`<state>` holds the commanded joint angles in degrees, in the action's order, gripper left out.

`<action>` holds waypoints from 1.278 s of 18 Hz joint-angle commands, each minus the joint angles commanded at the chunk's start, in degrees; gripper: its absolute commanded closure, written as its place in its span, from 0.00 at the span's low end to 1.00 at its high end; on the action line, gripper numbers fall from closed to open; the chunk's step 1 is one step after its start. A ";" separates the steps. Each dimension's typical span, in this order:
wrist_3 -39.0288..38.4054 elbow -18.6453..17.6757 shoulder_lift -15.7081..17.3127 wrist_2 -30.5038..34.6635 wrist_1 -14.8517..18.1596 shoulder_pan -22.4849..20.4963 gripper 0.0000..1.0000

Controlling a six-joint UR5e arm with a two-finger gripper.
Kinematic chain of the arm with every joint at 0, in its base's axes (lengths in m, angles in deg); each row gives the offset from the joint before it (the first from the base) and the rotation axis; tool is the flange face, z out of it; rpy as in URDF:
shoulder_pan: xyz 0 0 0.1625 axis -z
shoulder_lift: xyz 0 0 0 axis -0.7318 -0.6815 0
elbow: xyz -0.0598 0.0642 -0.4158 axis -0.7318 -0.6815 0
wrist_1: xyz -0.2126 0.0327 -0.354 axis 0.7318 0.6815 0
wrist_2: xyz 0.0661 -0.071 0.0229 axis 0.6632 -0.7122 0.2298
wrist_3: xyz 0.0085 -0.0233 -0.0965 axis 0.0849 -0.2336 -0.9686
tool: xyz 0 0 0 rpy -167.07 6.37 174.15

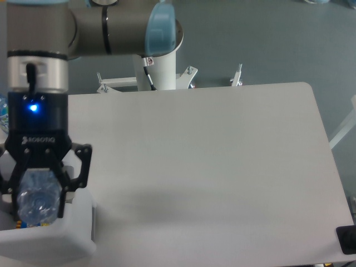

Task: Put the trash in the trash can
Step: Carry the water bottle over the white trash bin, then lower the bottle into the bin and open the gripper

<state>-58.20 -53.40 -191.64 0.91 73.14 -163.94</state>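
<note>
My gripper (36, 201) hangs over the white trash can (75, 233) at the lower left, shut on the crushed clear bluish plastic bottle (36, 196). The bottle sits between the black fingers (65, 196), above the bin's opening. Under it a sliver of the blue and yellow snack wrapper (34, 224) shows inside the bin. The arm and gripper body hide most of the bin's inside and its rim.
The white table (211, 161) stretches to the right of the bin. A blue-capped bottle (3, 105) peeks out at the far left edge behind the arm. A dark object (347, 239) lies at the table's lower right corner. The arm's white base (158, 72) stands behind the table.
</note>
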 joint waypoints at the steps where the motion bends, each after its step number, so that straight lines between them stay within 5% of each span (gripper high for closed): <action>1: 0.00 -0.09 -0.09 0.00 0.00 0.09 0.44; 9: 0.18 0.35 -1.41 0.00 0.00 1.23 0.42; 12: 1.58 -0.79 -1.41 -0.09 0.09 1.85 0.10; 14: 2.11 -0.88 -1.41 -0.09 0.09 2.20 0.00; 20: 3.16 -1.76 0.17 0.44 0.18 2.03 0.00; 23: 7.19 -1.76 0.44 1.32 0.18 -2.10 0.00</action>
<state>-51.01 -55.16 -191.20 2.23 73.31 -166.03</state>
